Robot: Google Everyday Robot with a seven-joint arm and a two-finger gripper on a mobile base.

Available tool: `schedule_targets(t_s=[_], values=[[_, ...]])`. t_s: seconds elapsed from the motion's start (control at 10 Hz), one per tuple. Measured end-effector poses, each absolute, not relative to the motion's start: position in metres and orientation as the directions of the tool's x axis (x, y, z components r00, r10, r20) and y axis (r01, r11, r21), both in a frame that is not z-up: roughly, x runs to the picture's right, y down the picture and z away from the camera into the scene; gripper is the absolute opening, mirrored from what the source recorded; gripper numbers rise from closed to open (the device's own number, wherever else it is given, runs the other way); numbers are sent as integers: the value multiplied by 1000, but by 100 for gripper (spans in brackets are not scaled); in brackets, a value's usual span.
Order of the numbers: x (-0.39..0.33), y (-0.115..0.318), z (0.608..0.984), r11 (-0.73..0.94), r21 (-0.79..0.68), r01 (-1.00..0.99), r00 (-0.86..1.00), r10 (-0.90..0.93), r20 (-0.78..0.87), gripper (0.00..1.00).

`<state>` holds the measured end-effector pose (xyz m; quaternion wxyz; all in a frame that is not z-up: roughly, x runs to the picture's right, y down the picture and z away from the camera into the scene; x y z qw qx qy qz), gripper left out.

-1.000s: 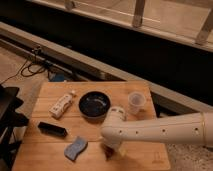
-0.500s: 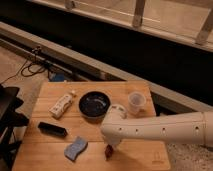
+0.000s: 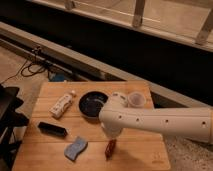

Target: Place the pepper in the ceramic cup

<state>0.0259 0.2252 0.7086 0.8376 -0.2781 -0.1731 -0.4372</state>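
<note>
Camera view: the robot's 1 white arm (image 3: 160, 120) reaches in from the right across a wooden table (image 3: 145, 152), its wrist bent down over the front half of the tabletop. The gripper (image 3: 111, 141) hangs at the end of that wrist, directly above the pepper (image 3: 110, 149), a slim dark-red chili that lies flat beneath it, on the wood. The gripper is not clamped on the pepper but merely poised over it.

The ceramic cup (image 3: 136, 100), pale and handleless, stands upright toward the back of the table, well apart from the pepper and partly behind the arm. Just left of the cup sits a wide dark bowl (image 3: 91, 104). A white bottle (image 3: 62, 104) lies on its side left of the bowl. A flat black object (image 3: 52, 129) lies near the left edge, and a blue sponge (image 3: 75, 148) rests at the front, left of the pepper.
</note>
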Motion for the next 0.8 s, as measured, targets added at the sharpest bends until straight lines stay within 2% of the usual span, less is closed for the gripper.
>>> schedule_targets(t_s=[0.3, 0.5, 0.6, 0.8], values=[[28, 229, 714, 441, -322, 837, 546, -656, 521, 51], [29, 244, 717, 408, -335, 849, 528, -668, 524, 74], [31, 249, 720, 402, -339, 850, 526, -667, 528, 79], [36, 262, 730, 399, -343, 850, 526, -643, 557, 80]])
